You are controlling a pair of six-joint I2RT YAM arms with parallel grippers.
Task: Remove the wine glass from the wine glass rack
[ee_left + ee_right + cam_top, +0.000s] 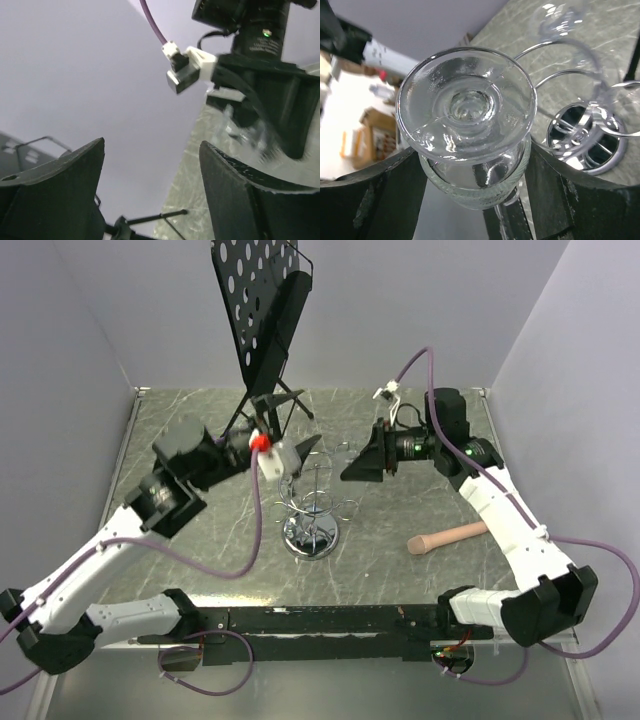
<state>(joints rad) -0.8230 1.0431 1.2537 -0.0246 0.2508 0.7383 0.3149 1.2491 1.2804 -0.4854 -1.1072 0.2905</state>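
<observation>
Right hand (475, 197) around the wine glass (467, 105)

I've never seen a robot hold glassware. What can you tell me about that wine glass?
The wine glass is clear glass. Its round foot faces the wrist camera, the bowl behind it. The black jaws of the right gripper flank the bowl, apparently gripping it. The chrome wine glass rack stands beside it, seemingly not touching.

Clear wine glass (467, 115), foot-first, seemingly beside the chrome rack (311, 536).
</observation>
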